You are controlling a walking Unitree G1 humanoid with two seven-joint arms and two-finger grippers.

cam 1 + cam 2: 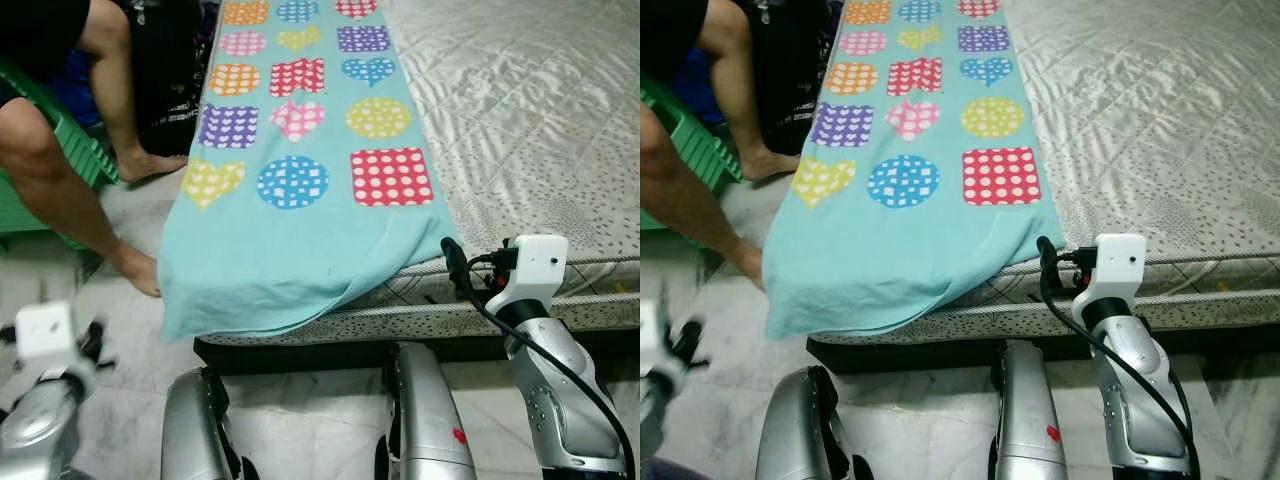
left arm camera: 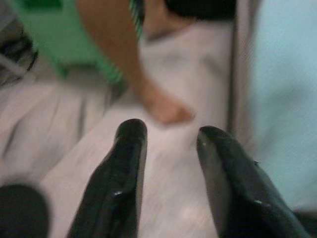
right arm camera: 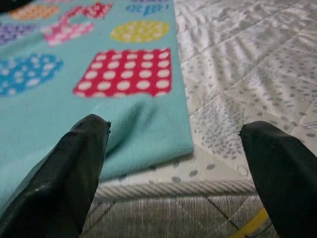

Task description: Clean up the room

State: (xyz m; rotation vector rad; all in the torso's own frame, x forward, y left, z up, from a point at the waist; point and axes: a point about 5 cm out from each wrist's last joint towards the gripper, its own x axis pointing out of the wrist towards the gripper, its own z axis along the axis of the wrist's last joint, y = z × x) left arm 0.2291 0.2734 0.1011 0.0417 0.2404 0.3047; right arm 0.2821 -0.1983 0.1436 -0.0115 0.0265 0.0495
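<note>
Fingers: left gripper [image 2: 168, 163] low over floor [image 1: 130, 330], left of bed, fingers [image 2: 124, 173] slightly apart, empty. Right gripper [image 3: 178, 163] at mattress [image 1: 540, 120] edge, fingers [image 3: 74, 168] wide apart, facing blanket's near right corner.

Person's legs [image 1: 60, 180] and green chair [image 1: 70, 150] at far left.

Blanket [image 1: 300, 220]: turquoise, printed with dotted hearts, circles, squares; lies along bed's left side, near end draped over mattress edge.

Handling (judged): light, soft, limp fleece; will sag and slide. Best hold: pinch corner nearest right gripper.

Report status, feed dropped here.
Right gripper open at blanket corner. Left gripper open, low. Person's foot beside mattress.
</note>
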